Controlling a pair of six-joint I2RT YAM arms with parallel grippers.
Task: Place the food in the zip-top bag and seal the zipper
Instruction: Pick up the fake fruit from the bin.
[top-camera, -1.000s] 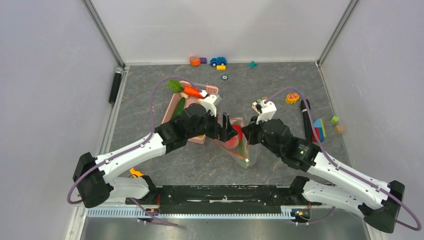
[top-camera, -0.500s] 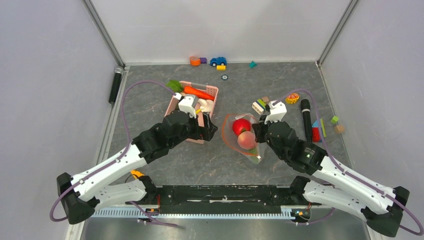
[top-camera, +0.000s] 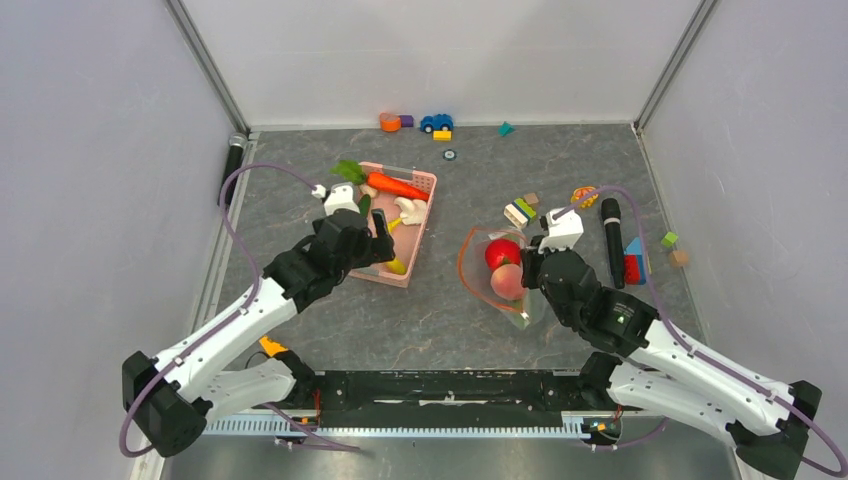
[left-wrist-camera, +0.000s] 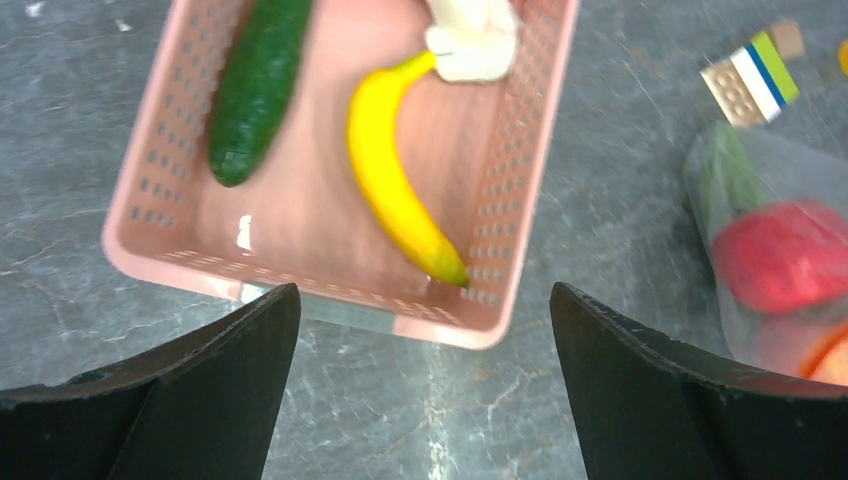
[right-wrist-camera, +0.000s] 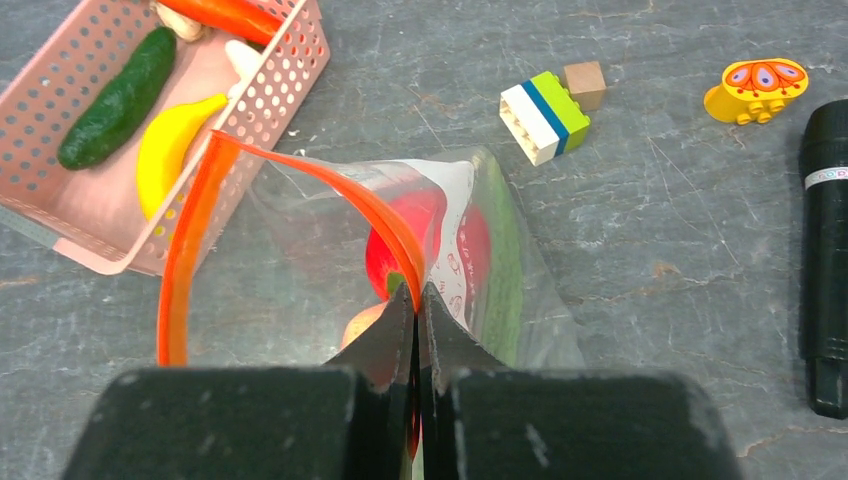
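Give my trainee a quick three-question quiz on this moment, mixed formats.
1. True or false: the left gripper holds the banana.
2. What does the right gripper pinch? A) the pink basket B) the zip-top bag at its orange-red zipper C) a block
3. Fill in: the red tomato lies inside the ____.

Key: 1 false, its jaws are open and empty above the basket. 2 B. 3 bag.

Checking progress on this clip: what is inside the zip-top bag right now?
Through the clear zip-top bag show a red tomato, a pink piece and a green cucumber along one side. The right gripper covers the lower part of the bag.
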